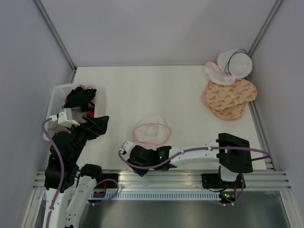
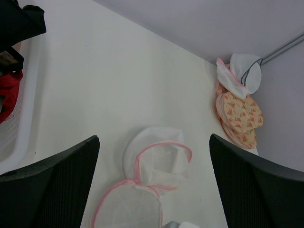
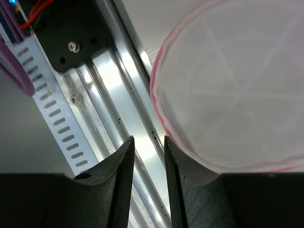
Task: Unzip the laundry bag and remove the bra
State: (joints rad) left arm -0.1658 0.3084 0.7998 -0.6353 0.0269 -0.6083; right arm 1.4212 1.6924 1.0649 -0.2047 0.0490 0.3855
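Note:
The laundry bag (image 1: 152, 132) lies unzipped at the table's front middle, its two pink-trimmed mesh halves spread apart; it looks empty. It also shows in the left wrist view (image 2: 159, 161) and the right wrist view (image 3: 237, 85). The black bra (image 1: 78, 98) lies on top of the white basket (image 1: 56, 97) at the left, also in the left wrist view (image 2: 21, 21). My left gripper (image 1: 100, 124) (image 2: 153, 142) is wide open and empty, between basket and bag. My right gripper (image 1: 124, 151) (image 3: 148, 138) is empty, jaws a narrow gap apart, at the bag's near-left edge over the front rail.
The basket also holds red (image 2: 9, 95) and beige garments. At the far right lie a white round bag with dark trim (image 1: 235, 62) and peach patterned bags (image 1: 230, 97). A metal rail (image 1: 190, 178) runs along the table's near edge. Walls close in on three sides.

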